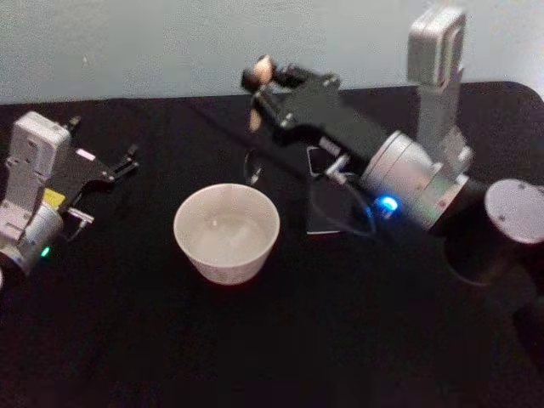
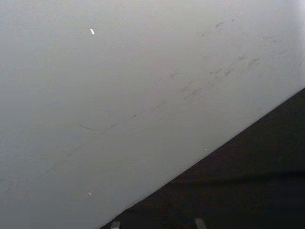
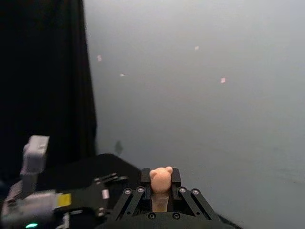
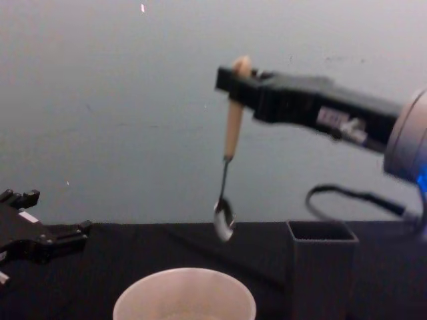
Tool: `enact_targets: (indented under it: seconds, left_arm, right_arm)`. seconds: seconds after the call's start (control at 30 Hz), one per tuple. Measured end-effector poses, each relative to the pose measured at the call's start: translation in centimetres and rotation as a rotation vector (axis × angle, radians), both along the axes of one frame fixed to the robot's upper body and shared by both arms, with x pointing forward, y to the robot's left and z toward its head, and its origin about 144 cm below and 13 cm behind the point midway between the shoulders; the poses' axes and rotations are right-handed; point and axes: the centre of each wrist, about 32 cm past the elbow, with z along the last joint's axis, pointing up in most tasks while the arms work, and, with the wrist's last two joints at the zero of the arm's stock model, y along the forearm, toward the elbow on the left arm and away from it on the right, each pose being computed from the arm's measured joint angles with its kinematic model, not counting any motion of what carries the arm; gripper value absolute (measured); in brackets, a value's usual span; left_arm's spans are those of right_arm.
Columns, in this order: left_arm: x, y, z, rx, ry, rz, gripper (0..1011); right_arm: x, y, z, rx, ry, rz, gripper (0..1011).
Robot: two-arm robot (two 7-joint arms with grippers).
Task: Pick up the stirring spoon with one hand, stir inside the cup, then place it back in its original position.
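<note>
My right gripper [image 1: 259, 85] is shut on the stirring spoon [image 4: 233, 137], pinching the top of its beige handle. The knob [image 3: 161, 178] sticks up between the fingers. The spoon hangs nearly straight down in the air, and its metal bowl [image 4: 223, 217] is a little above and just behind the far rim of the cream-white cup [image 1: 226, 231]. The cup [image 4: 185, 297] stands on the black table in front of me. My left gripper [image 1: 119, 166] rests open at the left of the table, away from the cup.
A dark grey square-mouthed holder box [image 4: 321, 260] stands right of the cup, under the right arm, with a black cable [image 4: 347, 195] looping above it. A pale wall [image 2: 119, 95] runs behind the black table [image 1: 255, 348].
</note>
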Motion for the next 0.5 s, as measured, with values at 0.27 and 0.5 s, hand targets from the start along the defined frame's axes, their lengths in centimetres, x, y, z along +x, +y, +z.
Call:
enact_targets:
  seconds: [0.27,0.5]
  left_arm:
    - [0.0,0.0,0.0,0.000,0.000,0.000,1001]
    - [0.0,0.0,0.0,0.000,0.000,0.000,1001]
  right_arm:
    - [0.5,0.6,-3.0,0.022,0.005,0.104,227]
    - [0.9,1.1,-4.9,0.025,0.030,0.128,227]
